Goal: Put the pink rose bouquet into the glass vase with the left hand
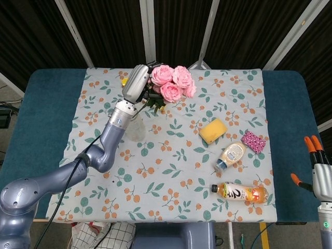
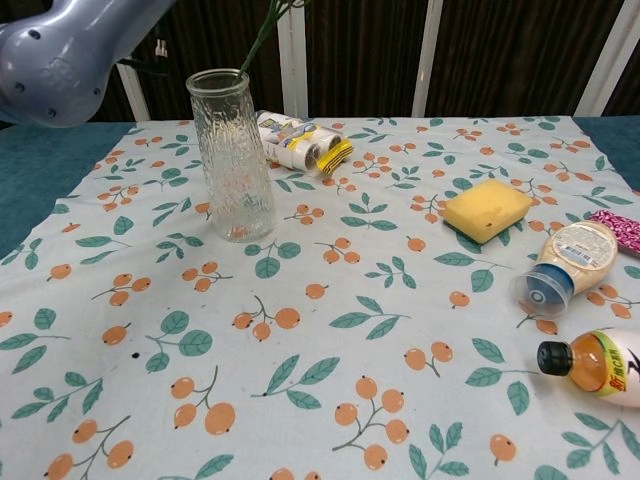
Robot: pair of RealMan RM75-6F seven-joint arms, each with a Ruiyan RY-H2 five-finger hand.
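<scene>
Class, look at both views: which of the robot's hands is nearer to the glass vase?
Left. The left hand holds the pink rose bouquet just above the glass vase. The right hand hangs off the table's far right edge, well away from it.

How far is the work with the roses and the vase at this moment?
Done: the left hand has picked up the bouquet and holds it above the vase. In hand: the stem slants down toward the vase mouth; whether its tip is inside cannot be told. Left: lower the stems in and release.
</scene>
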